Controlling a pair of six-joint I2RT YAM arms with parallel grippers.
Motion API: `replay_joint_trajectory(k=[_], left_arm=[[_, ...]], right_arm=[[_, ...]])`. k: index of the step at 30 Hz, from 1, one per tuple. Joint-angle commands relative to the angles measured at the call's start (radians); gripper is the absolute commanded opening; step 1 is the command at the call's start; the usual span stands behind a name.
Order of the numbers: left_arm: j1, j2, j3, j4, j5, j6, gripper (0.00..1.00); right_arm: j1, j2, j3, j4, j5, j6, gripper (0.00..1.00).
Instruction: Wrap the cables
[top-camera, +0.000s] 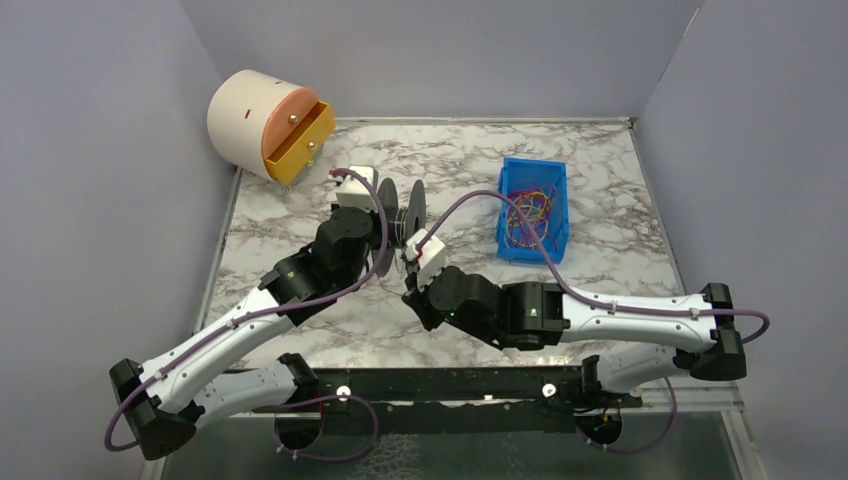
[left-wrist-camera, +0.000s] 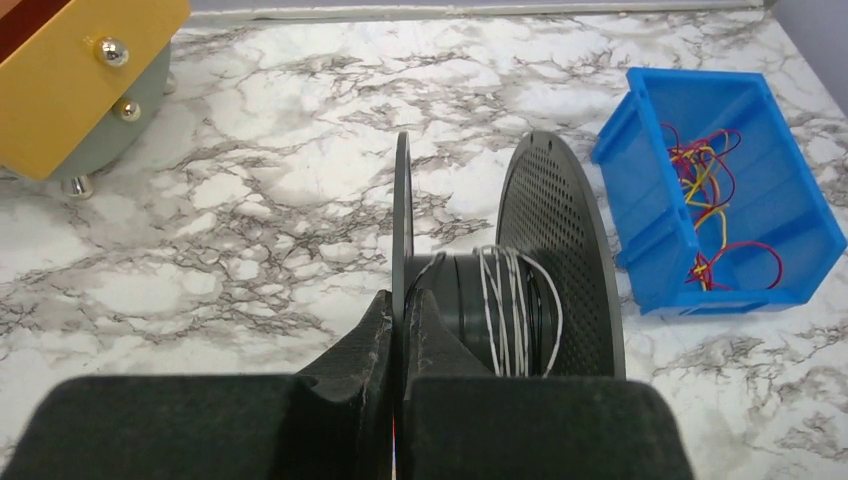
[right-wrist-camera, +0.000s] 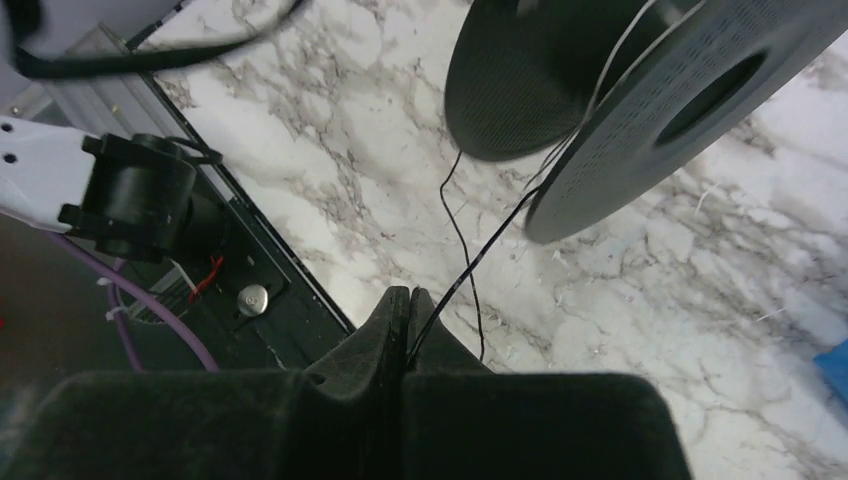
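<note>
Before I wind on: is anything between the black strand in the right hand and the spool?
Nothing visible does. The black strand runs clear from the shut right hand up to the spool, crossing only its perforated disc's rim.

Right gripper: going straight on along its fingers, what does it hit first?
Probably the table, just beside the spool. The right gripper, shut on the black cable, seems to aim slightly off the spool, though depth is unclear.
</note>
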Motion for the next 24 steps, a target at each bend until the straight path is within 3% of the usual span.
replay_joint_trajectory(k=[1,7,17,24], left_arm=[[-0.003,0.005,0.015,0.004,-0.005,0.005,0.0],[-0.007,0.01,0.029,-0.078,0.05,0.031,0.0],[-0.007,-0.013,0.045,-0.167,0.167,0.13,0.0],[-0.007,-0.034,0.056,-0.198,0.293,0.182,0.0]], right_arm=[[0.008,0.03,0.184,-0.187,0.067,-0.097,0.01],[0.002,0.047,0.318,-0.272,0.14,-0.227,0.01],[-0.195,0.059,0.393,-0.38,-0.15,-0.377,0.01],[-0.277,0.053,0.322,-0.303,-0.029,-0.408,0.01]])
